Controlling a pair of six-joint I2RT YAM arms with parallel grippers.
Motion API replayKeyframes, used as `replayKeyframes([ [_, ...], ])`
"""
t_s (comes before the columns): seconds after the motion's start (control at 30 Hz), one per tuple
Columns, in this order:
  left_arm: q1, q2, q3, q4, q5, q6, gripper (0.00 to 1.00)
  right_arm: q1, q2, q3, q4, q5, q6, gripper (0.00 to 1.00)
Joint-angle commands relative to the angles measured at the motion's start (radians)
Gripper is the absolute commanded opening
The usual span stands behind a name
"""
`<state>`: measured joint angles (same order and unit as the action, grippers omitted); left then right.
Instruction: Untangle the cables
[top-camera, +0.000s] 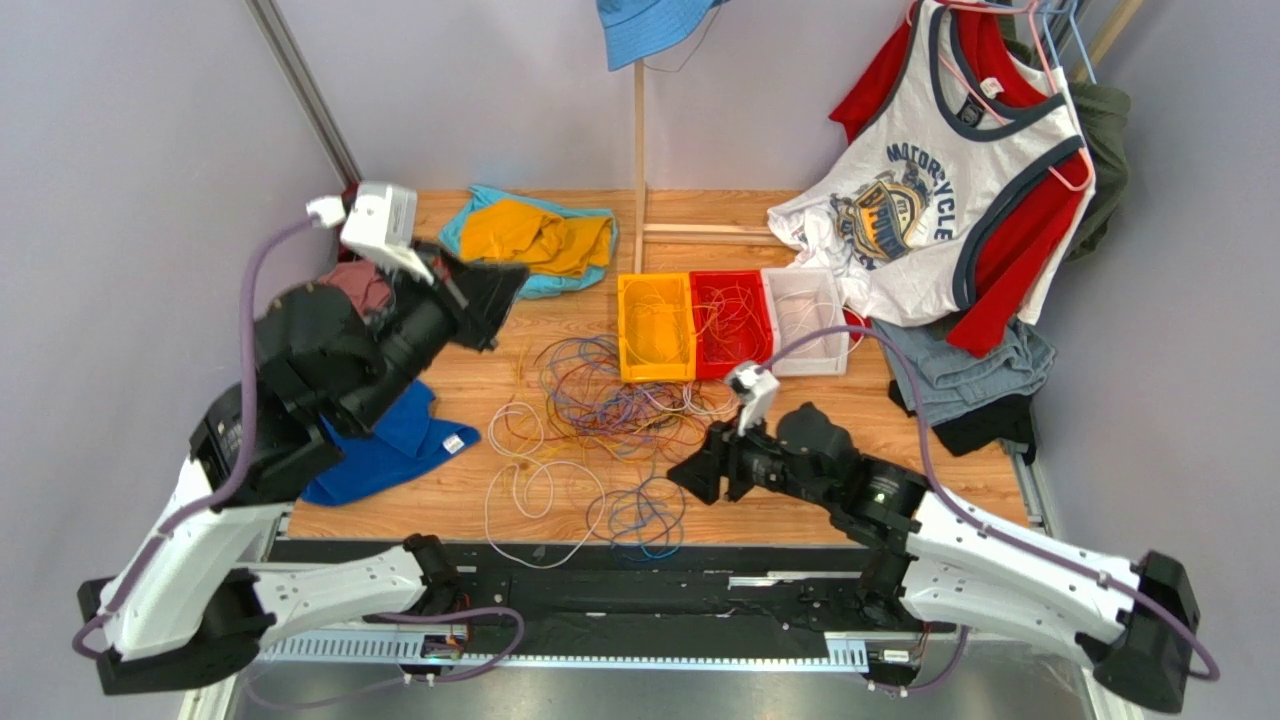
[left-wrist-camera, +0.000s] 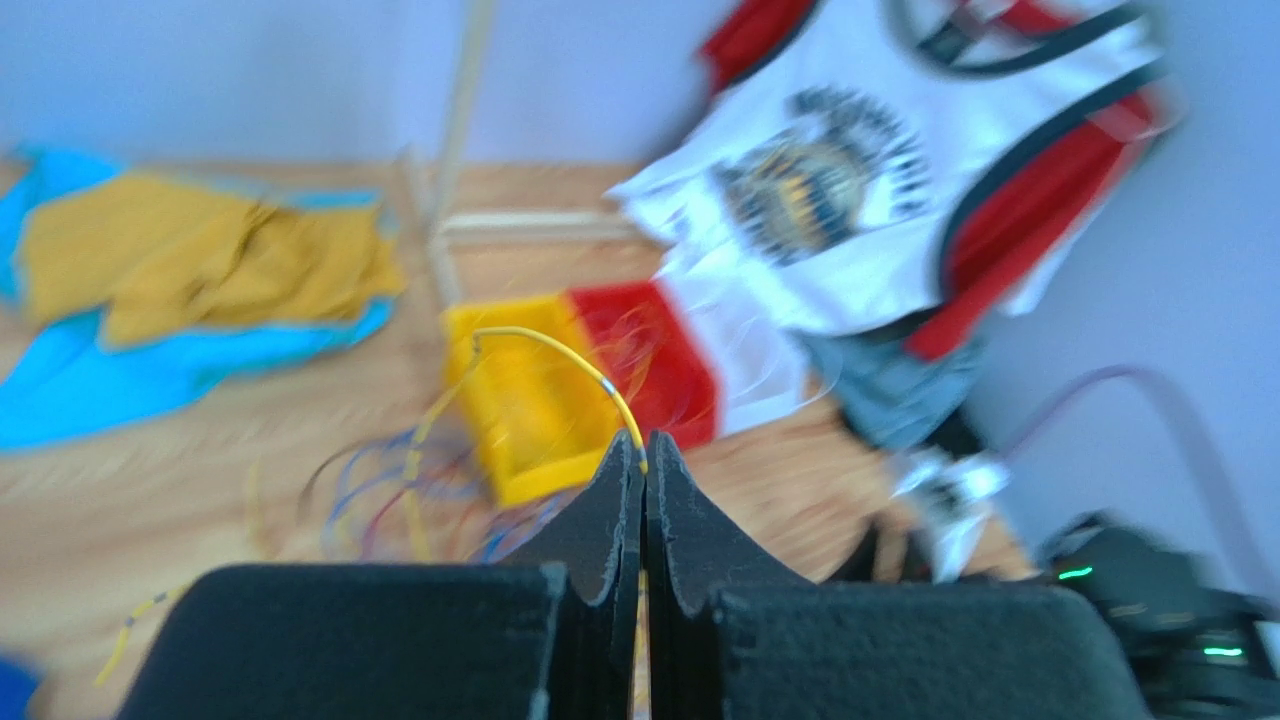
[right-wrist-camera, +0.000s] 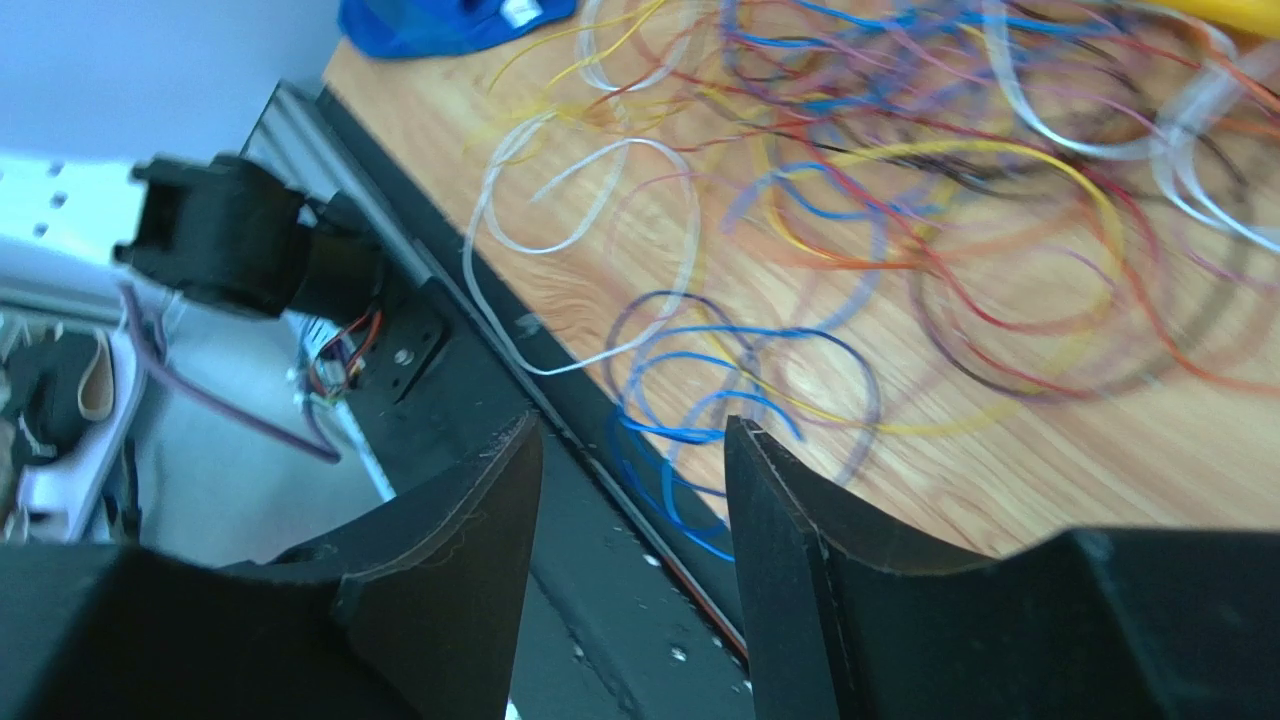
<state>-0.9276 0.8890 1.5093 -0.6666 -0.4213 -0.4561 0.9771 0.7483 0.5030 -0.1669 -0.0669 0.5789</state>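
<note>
Between the closed tips of the left gripper (left-wrist-camera: 643, 450) a yellow cable (left-wrist-camera: 541, 342) was pinched, arcing ahead toward the yellow bin (left-wrist-camera: 526, 405). Blur hid its far end, though it probably ran down into the cables (top-camera: 616, 413) heaped below and ahead of that gripper on the desk (top-camera: 376, 518). A hard pull could have dragged the whole knot along, tightened it, or slipped the thin wire free. The right gripper (right-wrist-camera: 631, 435) hung empty, jaws fairly wide, over blue loops (right-wrist-camera: 706, 390) at the desk's near edge. A careless sweep could have pushed them off.
</note>
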Motion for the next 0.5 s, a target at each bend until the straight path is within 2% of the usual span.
replayKeyframes([
  [0.0, 0.001, 0.184, 0.289, -0.01, 0.226, 0.109, 0.0, 0.138, 0.134, 0.178, 0.156, 0.068, -0.178, 0.53],
  [0.07, 0.001, 0.266, 0.391, -0.031, 0.295, 0.111, 0.0, 0.173, 0.19, 0.204, 0.23, 0.191, -0.212, 0.55],
  [0.17, 0.001, 0.327, 0.442, -0.039, 0.387, 0.105, 0.0, 0.179, 0.229, 0.2, 0.363, 0.26, -0.264, 0.57],
  [0.23, 0.001, 0.347, 0.477, -0.054, 0.415, 0.105, 0.0, 0.179, 0.259, 0.183, 0.465, 0.309, -0.31, 0.61],
  [0.33, 0.001, 0.347, 0.482, -0.067, 0.415, 0.106, 0.0, 0.179, 0.298, 0.183, 0.527, 0.354, -0.339, 0.66],
  [0.4, 0.001, 0.344, 0.468, -0.077, 0.438, 0.105, 0.0, 0.179, 0.313, 0.203, 0.495, 0.399, -0.332, 0.68],
  [0.47, 0.001, 0.331, 0.439, -0.077, 0.447, 0.103, 0.0, 0.179, 0.333, 0.264, 0.365, 0.427, -0.308, 0.66],
])
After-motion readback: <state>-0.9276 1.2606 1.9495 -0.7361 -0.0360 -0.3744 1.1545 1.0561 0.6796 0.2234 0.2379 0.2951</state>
